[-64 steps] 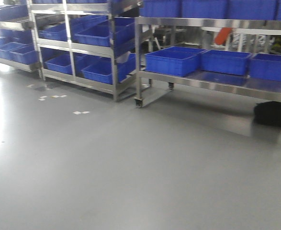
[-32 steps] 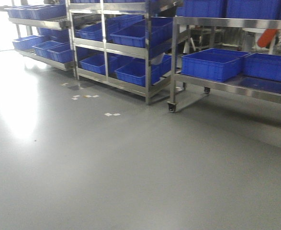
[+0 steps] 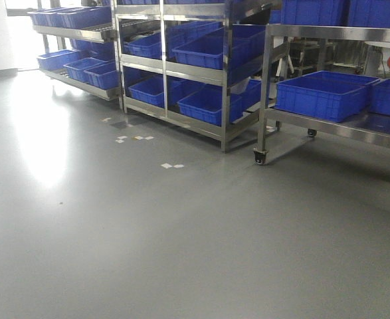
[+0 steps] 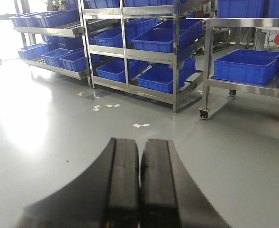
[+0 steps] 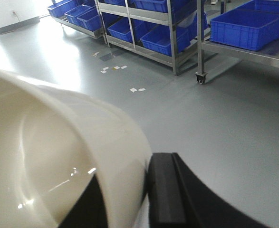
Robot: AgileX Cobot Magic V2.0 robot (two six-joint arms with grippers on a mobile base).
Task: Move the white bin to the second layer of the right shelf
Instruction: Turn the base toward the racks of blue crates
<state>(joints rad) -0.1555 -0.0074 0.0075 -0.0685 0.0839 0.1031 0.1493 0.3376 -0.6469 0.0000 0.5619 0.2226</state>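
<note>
The white bin (image 5: 58,156) fills the lower left of the right wrist view, glossy and cream, held up over the grey floor. My right gripper (image 5: 129,166) is shut on its wall: one black finger (image 5: 165,190) presses the outside and the other shows dark inside the tub. My left gripper (image 4: 140,142) is shut with nothing in it, its two pads touching, pointed across the floor at the racks. Neither gripper shows in the front view. Which rack level is the right shelf second layer I cannot tell from here.
A steel rack (image 3: 228,73) with sloping levels holds several blue crates (image 3: 208,50). Another rack (image 3: 82,33) stands farther left. A steel table on casters (image 3: 260,158) at the right carries a blue crate (image 3: 321,96). White floor marks (image 3: 171,165) lie ahead.
The front view has swung left: racks and the wheeled table slid to the right in the picture, and the dark object under the table went out of view.
</note>
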